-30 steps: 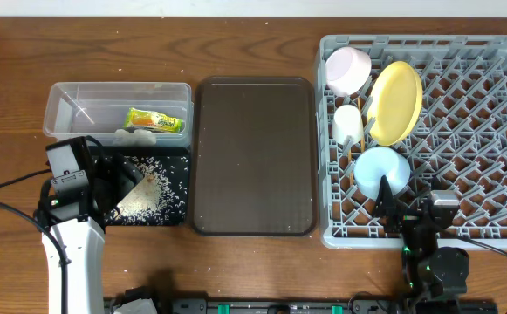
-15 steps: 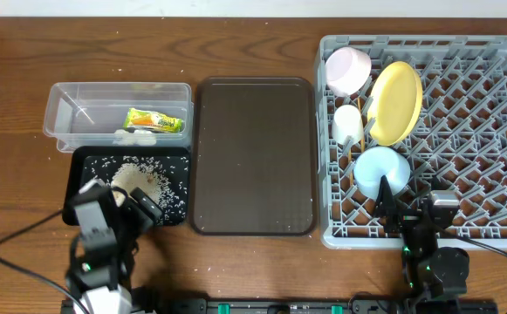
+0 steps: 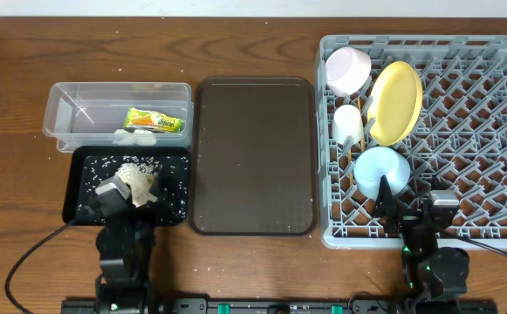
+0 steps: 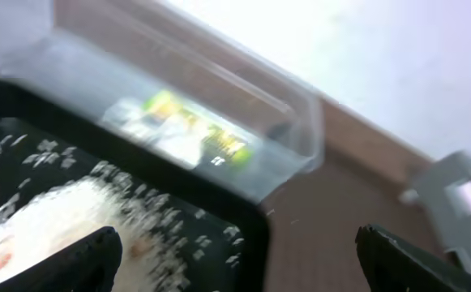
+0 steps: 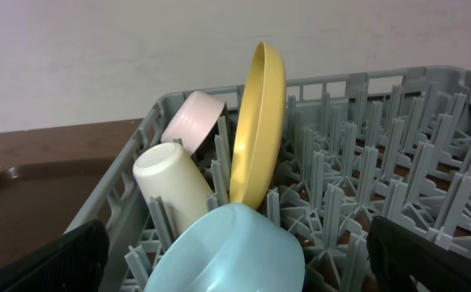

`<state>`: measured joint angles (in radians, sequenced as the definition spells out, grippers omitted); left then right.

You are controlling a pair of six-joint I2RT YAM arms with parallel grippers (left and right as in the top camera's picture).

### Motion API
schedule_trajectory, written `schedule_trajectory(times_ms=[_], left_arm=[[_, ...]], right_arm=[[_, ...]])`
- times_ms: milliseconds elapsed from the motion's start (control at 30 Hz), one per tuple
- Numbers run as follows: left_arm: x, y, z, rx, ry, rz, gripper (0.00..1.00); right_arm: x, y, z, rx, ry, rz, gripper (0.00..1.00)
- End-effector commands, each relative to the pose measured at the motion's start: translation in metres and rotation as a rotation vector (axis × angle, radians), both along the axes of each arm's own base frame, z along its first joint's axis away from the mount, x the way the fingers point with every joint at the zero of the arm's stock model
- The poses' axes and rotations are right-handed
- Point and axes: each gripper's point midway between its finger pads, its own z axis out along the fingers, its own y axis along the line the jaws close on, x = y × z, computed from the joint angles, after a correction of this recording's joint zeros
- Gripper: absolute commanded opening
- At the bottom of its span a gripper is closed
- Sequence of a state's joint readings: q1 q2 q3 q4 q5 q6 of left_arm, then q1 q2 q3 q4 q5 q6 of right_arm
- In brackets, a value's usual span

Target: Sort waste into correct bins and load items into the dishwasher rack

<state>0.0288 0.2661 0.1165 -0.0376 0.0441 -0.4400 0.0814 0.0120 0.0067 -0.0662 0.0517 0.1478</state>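
The clear tub [image 3: 78, 112] holds the green-and-yellow wrapper [image 3: 155, 119] and a white tissue [image 3: 136, 135]. The black tray [image 3: 174, 157] holds loose rice grains [image 3: 135, 174] in a heap. My left gripper [image 3: 126, 196] is open and empty over the tray's near edge; in the left wrist view [image 4: 235, 268] the rice [image 4: 49, 227] and the wrapper [image 4: 190, 130] lie ahead. The grey rack [image 3: 480, 131] holds the yellow plate [image 3: 394, 100], pale pink bowl [image 3: 347, 70], white cup [image 3: 349, 125] and light-blue bowl [image 3: 381, 170]. My right gripper [image 3: 410, 214] is open, empty, just before the blue bowl [image 5: 235, 251]. The chopsticks stand in the rack by the white cup.
A large dark-brown serving tray [image 3: 253, 157] lies between the bins and the rack. The rack's right half is bare pegs [image 3: 471, 174]. Both arms' bases and cables sit at the table's front edge. Bare wood lies left of the bins.
My left arm has moved right from the left side of the black tray to near the rice, gripper pointing at the tray. The right arm has not moved.
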Motion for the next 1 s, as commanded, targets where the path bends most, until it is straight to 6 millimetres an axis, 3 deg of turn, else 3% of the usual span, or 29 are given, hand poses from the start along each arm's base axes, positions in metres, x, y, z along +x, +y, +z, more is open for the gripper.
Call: schedule_trajectory(times_ms=[0,333,767,967], left_arm=[[-0.001,-0.001,-0.002,0.025,-0.035,-0.002,0.95],[-0.006,-0.002,-0.019,0.021,-0.042,-0.006,0.95],[-0.009,-0.003,-0.002,0.088,-0.117,-0.028,0.95],[-0.009,-0.013,-0.001,0.303,-0.122,-0.13,0.95]], right_arm=[[0.0,-0.002,0.0,-0.015,-0.002,-0.005,0.99],[0.0,-0.002,0.0,-0.015,-0.002,-0.005,0.99],[0.0,-0.002,0.0,-0.015,-0.002,-0.005,0.99],[0.0,-0.002,0.0,-0.015,-0.002,-0.005,0.99]])
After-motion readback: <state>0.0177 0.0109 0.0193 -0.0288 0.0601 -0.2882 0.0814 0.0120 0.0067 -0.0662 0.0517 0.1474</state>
